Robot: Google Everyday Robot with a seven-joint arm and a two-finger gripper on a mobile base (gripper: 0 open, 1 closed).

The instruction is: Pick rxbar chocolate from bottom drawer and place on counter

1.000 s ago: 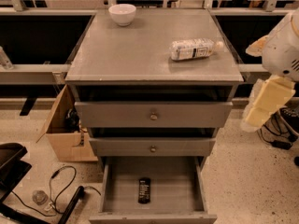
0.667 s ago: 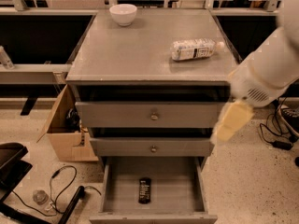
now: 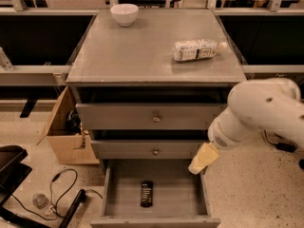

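We see the bar (image 3: 147, 194) lying flat in the open bottom drawer (image 3: 176, 194), near the middle. The gripper (image 3: 204, 158) hangs over the drawer's right rear corner, apart from the bar; we can't tell if it's spread or closed. The counter (image 3: 137, 53) holds a bowl (image 3: 124, 14) and what looks like a bottle (image 3: 197, 50).

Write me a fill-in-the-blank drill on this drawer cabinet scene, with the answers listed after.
The rxbar chocolate lies inside the bottom drawer, which stands ____.
On the counter, the plastic bottle lies on its ____.
The white bowl stands at the counter's back ____ corner.
Seen from the camera, the gripper hovers over the bottom drawer's ____ rear corner.
Missing words: open; side; left; right.
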